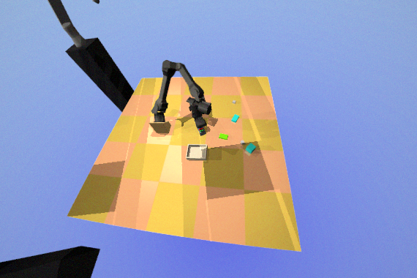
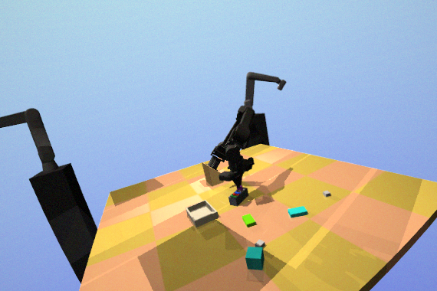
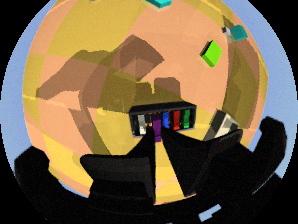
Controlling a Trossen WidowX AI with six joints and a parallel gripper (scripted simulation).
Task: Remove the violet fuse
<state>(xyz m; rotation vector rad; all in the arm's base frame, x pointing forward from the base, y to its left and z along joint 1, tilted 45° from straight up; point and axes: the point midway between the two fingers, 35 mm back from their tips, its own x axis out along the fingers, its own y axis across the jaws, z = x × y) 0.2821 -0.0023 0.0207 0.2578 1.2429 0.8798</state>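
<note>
Wrist view is the one I'm leaning on right now: my black parallel-jaw gripper (image 3: 158, 137) is clamped on the small violet fuse (image 3: 157, 129), which looks to be seated in the dark rectangular fuse block (image 3: 164, 110), or barely lifted, hard to tell from here. Right next to it on one side are a blue, a red and a green fuse, with a pale one on the other, so there's basically no room to wobble. My plan is a slow, dead-vertical pull with no wrist twist, and no sideways travel until the fuse bottom is clearly above the block's top edge. From the exterior camera the shallow grey square tray (image 2: 195, 220) sits near the block on the checkered yellow-and-salmon surface (image 2: 361, 226), so it's a short hop once I'm clear. I'd go up generously first, then across, then lower into the tray before releasing.
</note>
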